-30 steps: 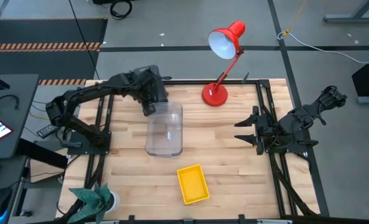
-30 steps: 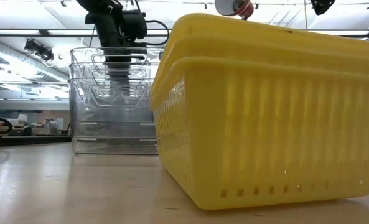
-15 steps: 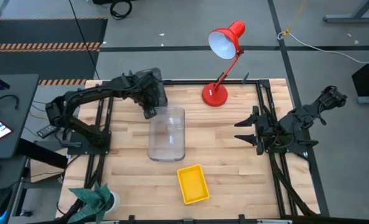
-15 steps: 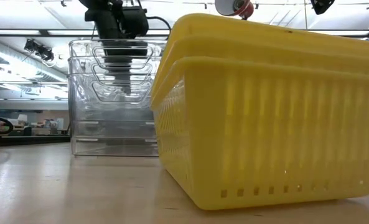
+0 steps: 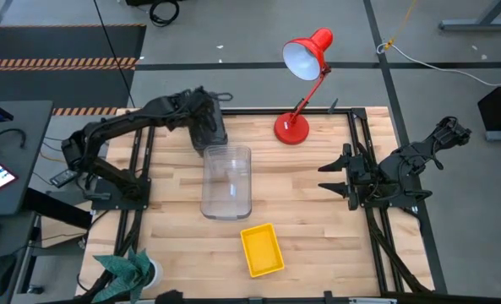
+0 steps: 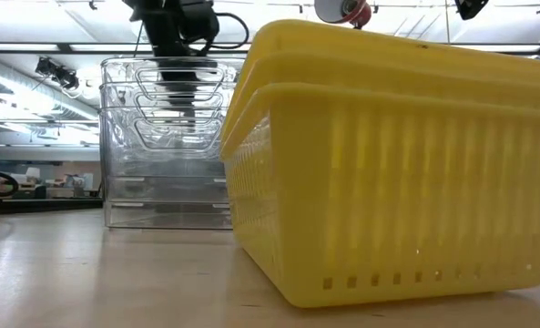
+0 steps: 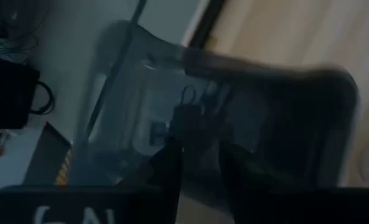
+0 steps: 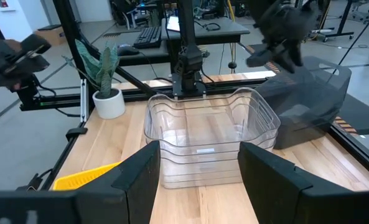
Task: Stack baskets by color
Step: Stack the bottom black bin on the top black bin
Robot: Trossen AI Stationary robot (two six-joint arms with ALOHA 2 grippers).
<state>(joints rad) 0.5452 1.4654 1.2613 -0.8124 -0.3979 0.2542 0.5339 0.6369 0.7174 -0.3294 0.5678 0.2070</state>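
A stack of clear baskets point(image 5: 226, 181) point(image 8: 203, 137) stands on its base mid-table. Just beyond its far end sits a dark grey basket point(image 8: 308, 106) point(image 7: 277, 124), mostly hidden under my left arm in the high view. My left gripper point(image 8: 274, 46) point(image 7: 200, 168) hovers above the grey basket, open, with nothing between its fingers. A yellow basket stack point(image 5: 261, 249) point(image 6: 388, 164) rests near the front edge. My right gripper point(image 5: 326, 177) point(image 8: 196, 174) waits open at the table's right, pointing at the clear stack.
A red desk lamp stands with its base point(image 5: 294, 127) at the table's far edge, right of the grey basket. A potted plant point(image 5: 127, 270) sits at the near left corner. Black frame rails point(image 5: 136, 169) run along both sides. Bare wood lies between the stacks and my right arm.
My left gripper has risen out of the clear stack's far end, tipped, and drawn back toward the table's far edge. The clear stack has shifted a little toward the right and now stands square and still.
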